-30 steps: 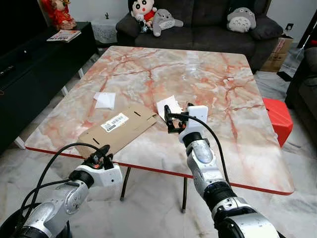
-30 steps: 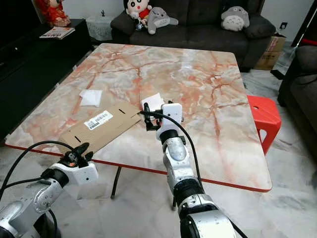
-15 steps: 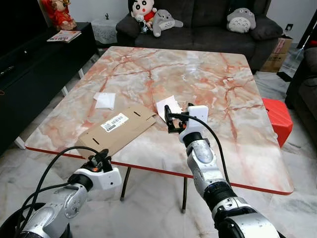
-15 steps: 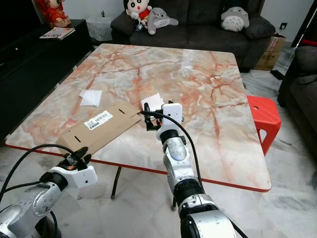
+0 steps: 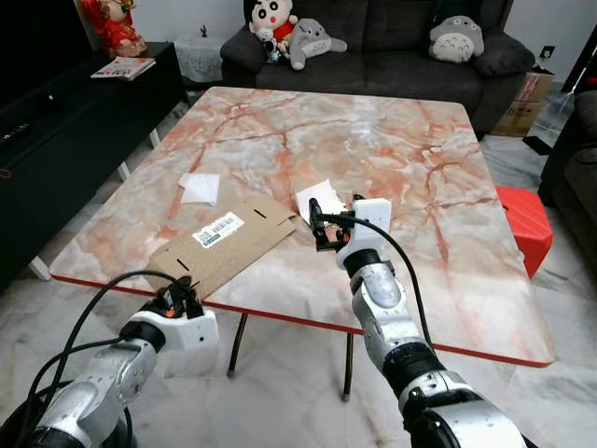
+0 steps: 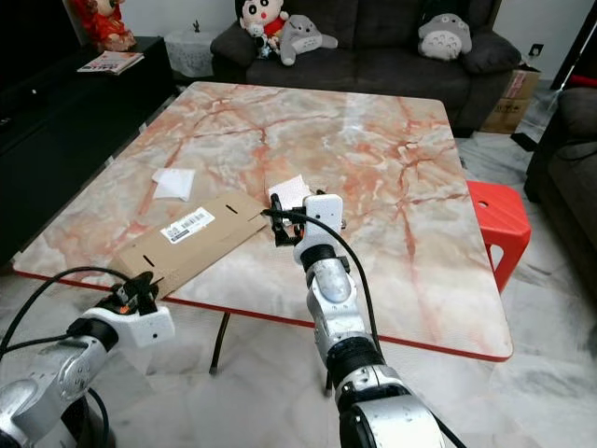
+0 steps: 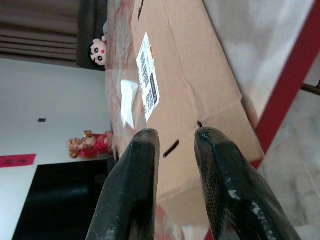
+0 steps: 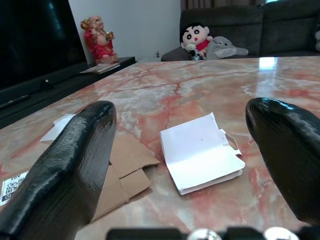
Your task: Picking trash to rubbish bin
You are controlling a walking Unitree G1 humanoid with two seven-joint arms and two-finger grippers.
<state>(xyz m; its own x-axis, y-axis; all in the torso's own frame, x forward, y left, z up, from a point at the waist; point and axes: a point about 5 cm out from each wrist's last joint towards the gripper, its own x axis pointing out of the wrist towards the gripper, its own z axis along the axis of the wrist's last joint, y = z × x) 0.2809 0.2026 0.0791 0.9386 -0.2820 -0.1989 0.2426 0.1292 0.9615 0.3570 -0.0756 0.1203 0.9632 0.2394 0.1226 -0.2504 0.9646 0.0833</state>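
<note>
A flattened brown cardboard piece (image 5: 224,241) with a barcode label lies at the front left of the marble table (image 5: 438,271). Beside its far end sits a folded white paper (image 5: 317,199), and another white paper (image 5: 200,188) lies further left. My right gripper (image 5: 326,227) hovers low over the table just short of the folded paper (image 8: 200,150), open wide with nothing between its fingers. At the table's red front edge, my left gripper (image 5: 177,297) points at the near end of the cardboard (image 7: 200,85); its fingers (image 7: 137,165) stand a narrow gap apart and hold nothing.
A red stool (image 5: 525,224) stands right of the table. A dark sofa (image 5: 392,51) with plush toys lines the back, with a cardboard box (image 5: 527,98) at its right end. A black TV cabinet (image 5: 65,117) runs along the left. Marble floor lies under the front edge.
My left gripper shifted a little to the left near the table's front edge. The right gripper and the trash have stayed put.
</note>
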